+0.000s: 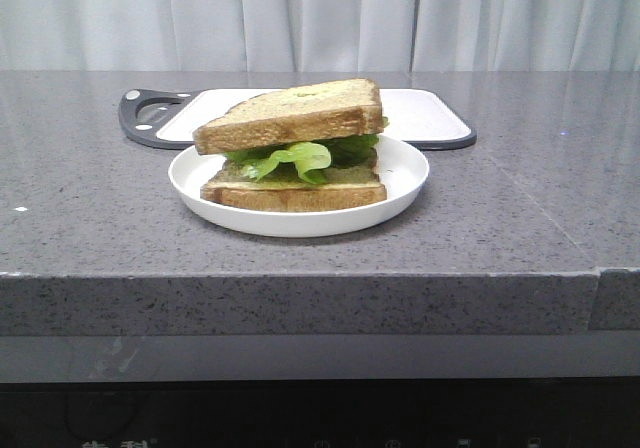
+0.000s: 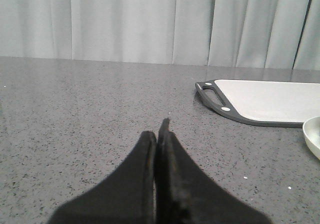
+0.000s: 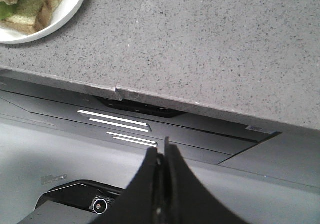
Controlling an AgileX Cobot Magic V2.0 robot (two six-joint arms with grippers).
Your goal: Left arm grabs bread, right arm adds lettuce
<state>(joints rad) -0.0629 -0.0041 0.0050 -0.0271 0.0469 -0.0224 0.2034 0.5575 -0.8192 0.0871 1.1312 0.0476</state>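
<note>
A sandwich sits on a white plate [image 1: 400, 183] mid-table. The thick bread slice [image 1: 290, 113] lies tilted on top. The crinkly green lettuce [image 1: 295, 158] is sandwiched under it, over a thinner bottom slice [image 1: 295, 193]. Neither arm shows in the front view. My left gripper [image 2: 157, 134] is shut and empty, low over bare counter, left of the cutting board [image 2: 270, 101]. My right gripper [image 3: 161, 149] is shut and empty, off the table's front edge, over the robot base. The plate [image 3: 65, 14] with the sandwich [image 3: 27, 6] shows at the corner of the right wrist view.
A white cutting board with a dark grey rim [image 1: 430, 118] lies behind the plate. Pale curtains hang behind the grey speckled counter [image 1: 520, 218]. The plate's rim [image 2: 312, 134] shows at the edge of the left wrist view. The counter's front edge [image 3: 150, 96] crosses the right wrist view.
</note>
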